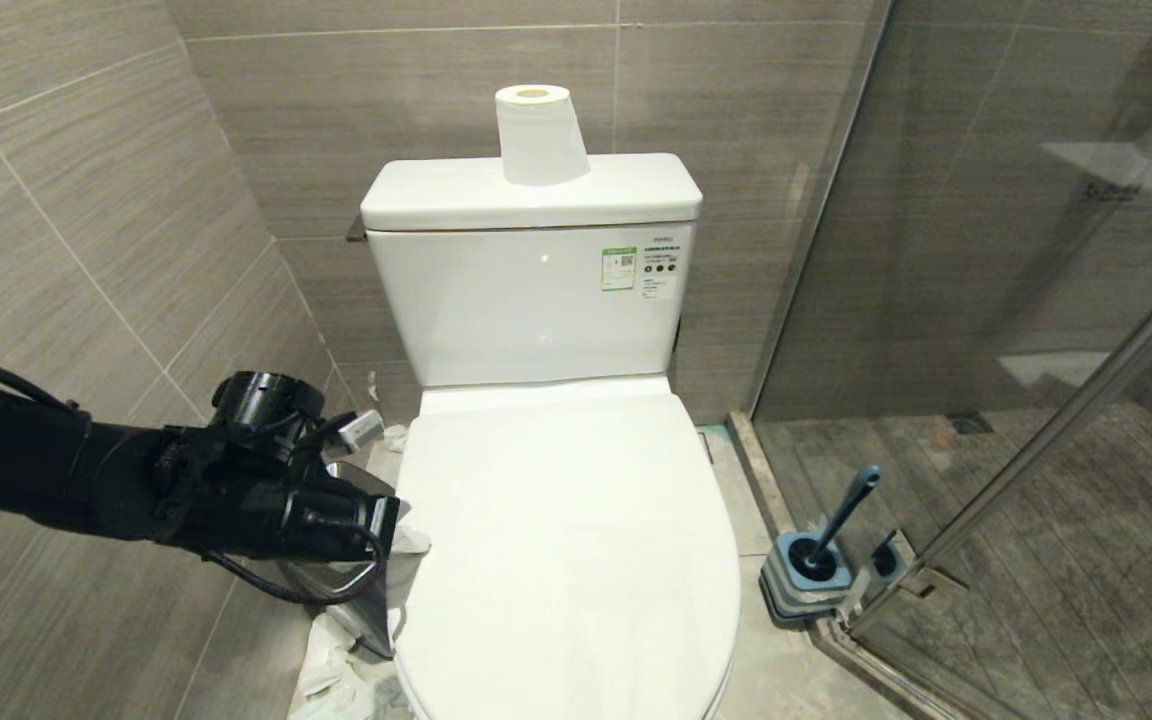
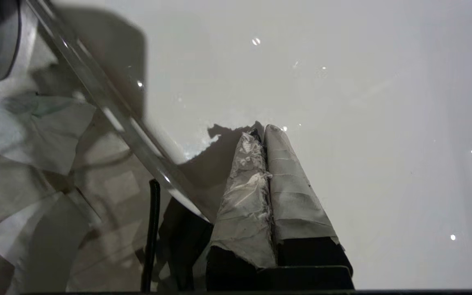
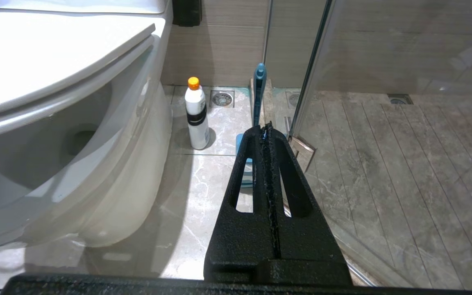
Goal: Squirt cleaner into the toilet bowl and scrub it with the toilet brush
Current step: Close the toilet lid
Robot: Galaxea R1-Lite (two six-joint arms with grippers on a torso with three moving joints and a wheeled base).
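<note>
Head view: the toilet (image 1: 566, 540) stands against the tiled wall with its lid down, and a paper roll (image 1: 539, 133) sits on the tank. The left arm reaches in from the left, its pincer (image 1: 391, 535) just at the lid's left edge (the fingers themselves show just past the wrist here). Crumpled tissues (image 1: 336, 665) lie on the floor beside the toilet under the arm. The brush (image 1: 841, 520) stands in its holder (image 1: 804, 580) on the floor to the right of the toilet, close by the glass shower door (image 1: 1036, 300). The right arm is not in this view.

Left wrist view: the left pincer (image 2: 262, 131) is closed and empty, its taped fingers (image 2: 289, 180) pressed together, tips over the glossy white lid (image 2: 342, 102). Tissues (image 2: 47, 135) show below the lid's edge.

Right wrist view: the right pincer (image 3: 266, 129) is closed on nothing, hanging low beside the toilet (image 3: 76, 143). Ahead of it the brush (image 3: 258, 94) stands upright, partly hidden by the fingers. A white bottle (image 3: 197, 116) with an orange cap (black band round its middle) stands on the floor between toilet and brush.
</note>
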